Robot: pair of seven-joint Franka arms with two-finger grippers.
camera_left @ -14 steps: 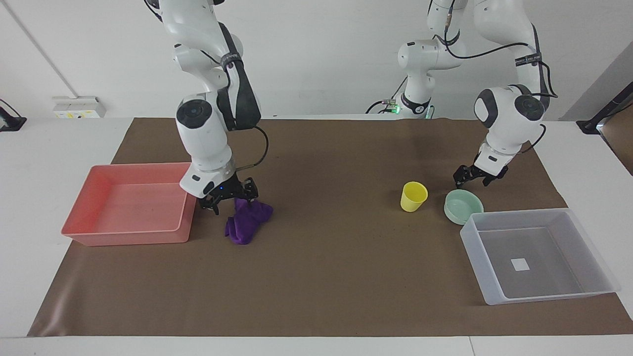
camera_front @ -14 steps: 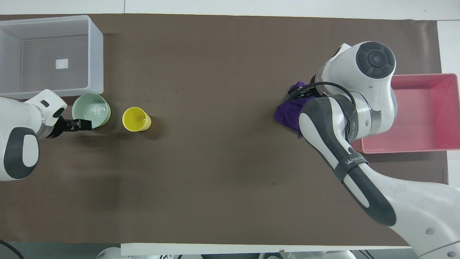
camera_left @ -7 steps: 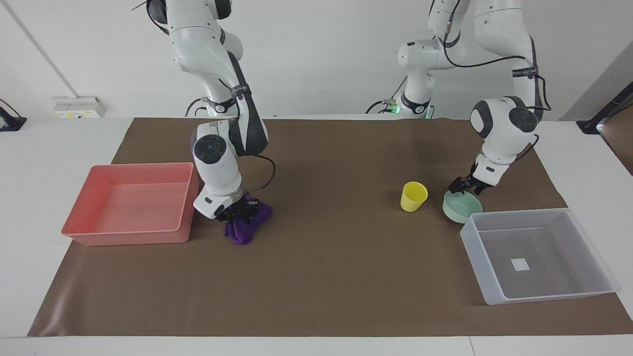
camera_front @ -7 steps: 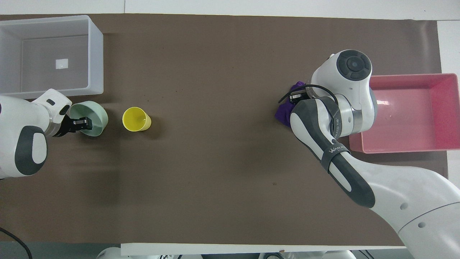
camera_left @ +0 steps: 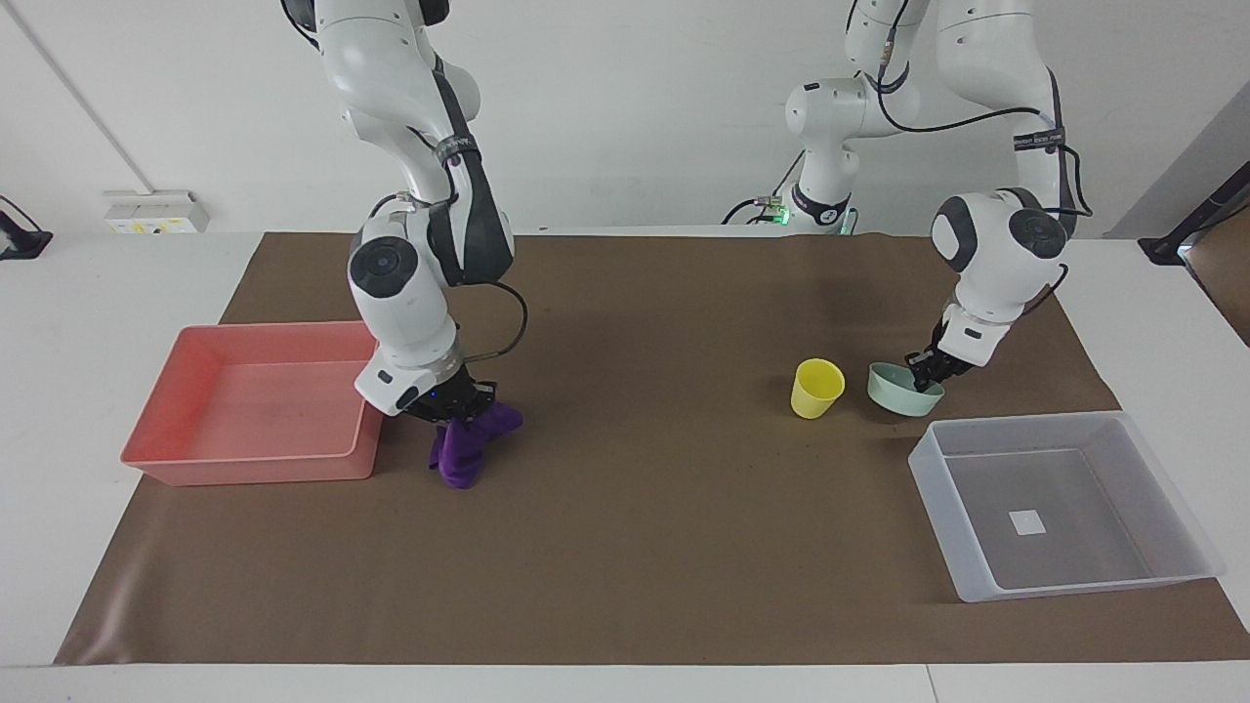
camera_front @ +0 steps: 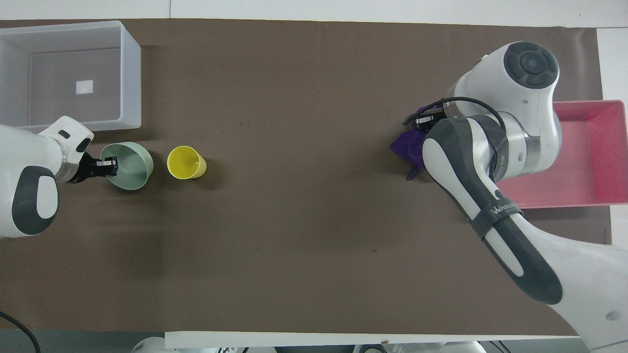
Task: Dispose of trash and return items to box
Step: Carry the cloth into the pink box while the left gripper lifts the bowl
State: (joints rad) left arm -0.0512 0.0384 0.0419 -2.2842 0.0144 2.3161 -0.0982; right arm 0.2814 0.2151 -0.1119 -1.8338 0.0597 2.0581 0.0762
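In the facing view, a pink tray (camera_left: pixel 256 405) sits at the left of the frame on the brown mat (camera_left: pixel 625 547) that covers the worktop. Just beside its wall, left of centre, the right gripper (camera_left: pixel 455 406) has its jaws clamped on a purple cloth (camera_left: pixel 467 444), which hangs bunched from them, its lower end at the mat or barely off it. Right of centre stands the yellow cup (camera_left: pixel 815 388), upright and on its own. Just beside it the green bowl (camera_left: pixel 902 390) is tilted, its rim pinched in the jaws of the left gripper (camera_left: pixel 924 374); whether its lower edge touches the mat cannot be told. At the lower right of the frame lies the clear box (camera_left: pixel 1060 503), a small white square (camera_left: pixel 1026 522) on its floor, nothing else in it.

In the overhead view the order is reversed: box (camera_front: pixel 128 73) at upper left, below it the left gripper (camera_front: pixel 108 164) on the bowl (camera_front: pixel 130 166), then the cup (camera_front: pixel 185 162), and at the right the cloth (camera_front: pixel 409 149) under the right arm, beside the tray (camera_front: pixel 596 152).
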